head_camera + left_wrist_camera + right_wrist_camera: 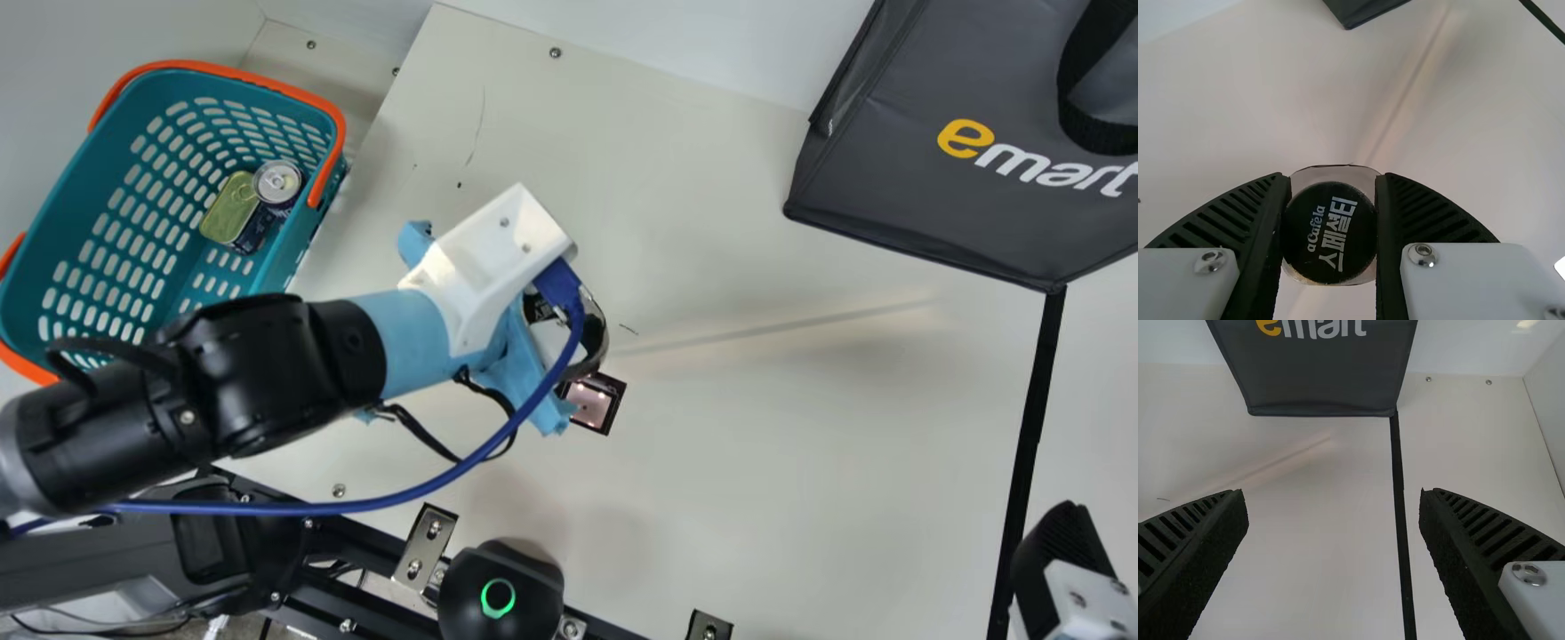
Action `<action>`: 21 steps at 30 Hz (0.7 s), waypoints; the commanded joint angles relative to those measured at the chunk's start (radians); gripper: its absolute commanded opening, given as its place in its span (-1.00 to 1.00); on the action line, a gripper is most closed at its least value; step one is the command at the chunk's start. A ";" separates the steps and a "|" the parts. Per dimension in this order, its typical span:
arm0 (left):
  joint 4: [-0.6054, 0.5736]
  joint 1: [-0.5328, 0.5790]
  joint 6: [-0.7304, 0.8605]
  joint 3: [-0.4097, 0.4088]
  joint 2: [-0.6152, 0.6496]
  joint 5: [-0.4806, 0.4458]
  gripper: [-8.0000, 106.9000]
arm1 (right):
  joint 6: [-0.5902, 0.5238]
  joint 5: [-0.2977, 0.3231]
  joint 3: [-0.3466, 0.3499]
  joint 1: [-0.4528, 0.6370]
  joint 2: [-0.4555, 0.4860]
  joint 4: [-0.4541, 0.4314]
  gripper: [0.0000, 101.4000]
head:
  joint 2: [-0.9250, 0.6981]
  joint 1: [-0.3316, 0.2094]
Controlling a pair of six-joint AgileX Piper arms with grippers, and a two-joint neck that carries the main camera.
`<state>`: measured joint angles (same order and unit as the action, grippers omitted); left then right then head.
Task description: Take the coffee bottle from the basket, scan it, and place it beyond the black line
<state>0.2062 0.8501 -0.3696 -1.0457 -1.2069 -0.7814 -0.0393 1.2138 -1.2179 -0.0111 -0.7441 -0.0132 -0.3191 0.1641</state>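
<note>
Left gripper [1333, 177] clamps bottle [1330, 233] near scanner [594, 400], probably best rolled slowly and held steady until it reads, right gripper [1331, 495] open.

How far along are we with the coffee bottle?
Pick-up looks done: the bottle is out of the basket, clamped in the left hand. The scan seems in progress: in the main view the bottle is near the lit scanner window, though I can't tell whether it has registered. Left: placing it beyond the black line; it is on the basket's side now.
</note>
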 commanded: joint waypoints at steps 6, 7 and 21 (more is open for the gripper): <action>0.058 0.052 -0.067 0.022 -0.009 0.033 -0.68 | 0.000 0.000 0.000 0.000 0.000 0.000 0.79 | -0.002 -0.026; 0.064 0.057 -0.073 0.023 -0.011 0.037 -0.68 | 0.000 0.000 0.000 0.000 0.000 0.000 0.79 | -0.002 -0.026; 0.048 0.105 -0.042 0.012 -0.066 0.137 -0.68 | 0.000 0.001 0.000 0.000 0.000 0.000 0.79 | -0.002 -0.026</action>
<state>0.2603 0.9544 -0.4231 -1.0304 -1.2685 -0.6520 -0.0393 1.2148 -1.2179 -0.0111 -0.7441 -0.0132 -0.3191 0.1641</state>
